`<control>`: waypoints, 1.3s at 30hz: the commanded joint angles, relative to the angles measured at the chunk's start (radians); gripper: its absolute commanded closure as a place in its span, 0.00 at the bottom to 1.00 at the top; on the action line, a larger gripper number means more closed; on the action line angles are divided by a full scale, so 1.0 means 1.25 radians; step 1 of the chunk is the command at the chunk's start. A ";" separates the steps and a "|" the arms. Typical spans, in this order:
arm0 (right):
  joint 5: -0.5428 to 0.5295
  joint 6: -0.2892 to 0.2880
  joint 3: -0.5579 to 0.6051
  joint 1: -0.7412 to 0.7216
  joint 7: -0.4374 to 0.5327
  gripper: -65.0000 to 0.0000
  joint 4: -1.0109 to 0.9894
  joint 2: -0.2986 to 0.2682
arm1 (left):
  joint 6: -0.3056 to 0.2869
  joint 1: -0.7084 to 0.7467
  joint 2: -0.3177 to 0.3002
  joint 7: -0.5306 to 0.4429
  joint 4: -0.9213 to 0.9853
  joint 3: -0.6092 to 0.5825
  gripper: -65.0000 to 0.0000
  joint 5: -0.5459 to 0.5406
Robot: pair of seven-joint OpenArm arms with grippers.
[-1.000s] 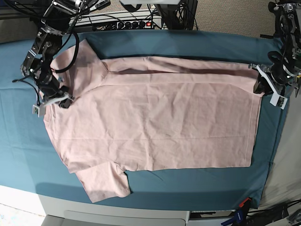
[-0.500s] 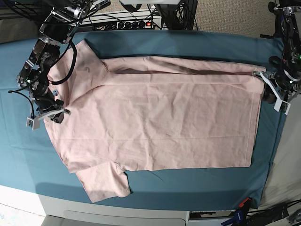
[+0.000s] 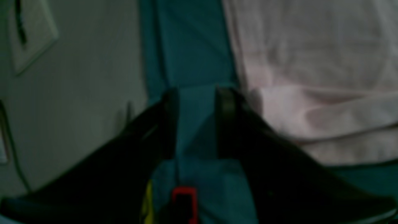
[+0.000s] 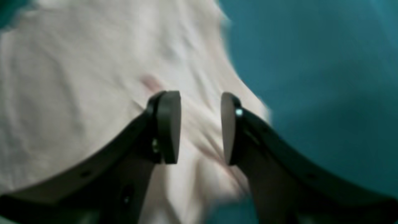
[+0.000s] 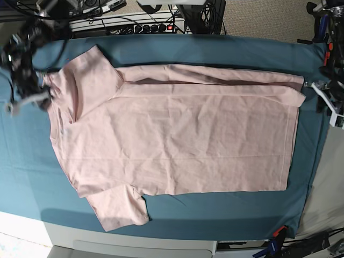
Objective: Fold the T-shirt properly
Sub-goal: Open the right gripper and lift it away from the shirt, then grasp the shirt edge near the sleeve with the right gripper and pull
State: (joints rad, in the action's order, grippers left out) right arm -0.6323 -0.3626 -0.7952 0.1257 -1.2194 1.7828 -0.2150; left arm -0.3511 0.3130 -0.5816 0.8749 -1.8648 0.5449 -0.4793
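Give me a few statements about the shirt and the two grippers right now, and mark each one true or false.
1. The T-shirt lies on a teal cloth. True.
2. The left gripper is clamped on the shirt. False: its jaws stand apart with only teal cloth showing between them.
3. The right gripper's jaws are apart. True.
4. Both sleeves are hidden under the shirt's body. False: one sleeve sticks out at the base view's lower left.

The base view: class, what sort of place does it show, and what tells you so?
Probably a robotics lab or workshop. Two mechanical arms with a left gripper and right gripper flank a pink T-shirt on a teal cloth, and cables run behind.
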 commanded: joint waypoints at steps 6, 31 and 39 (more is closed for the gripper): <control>-0.109 -0.011 -0.084 0.177 -0.001 0.66 0.029 0.023 | 0.003 -0.007 -0.025 -0.015 -0.010 0.008 0.66 -0.012; -0.169 -0.070 -0.018 0.192 0.033 0.66 0.029 0.147 | 0.003 -0.007 -0.024 -0.016 -0.010 0.007 0.66 -0.030; -0.128 -0.069 0.109 0.181 0.064 1.00 0.029 0.148 | 0.003 -0.007 -0.024 -0.015 -0.010 0.007 0.66 -0.030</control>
State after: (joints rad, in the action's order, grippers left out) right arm -0.7742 -0.4423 -0.6575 0.3599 -1.1549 1.8019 -0.0193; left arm -0.3511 0.3099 -0.5907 0.8742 -1.8648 0.5446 -0.5133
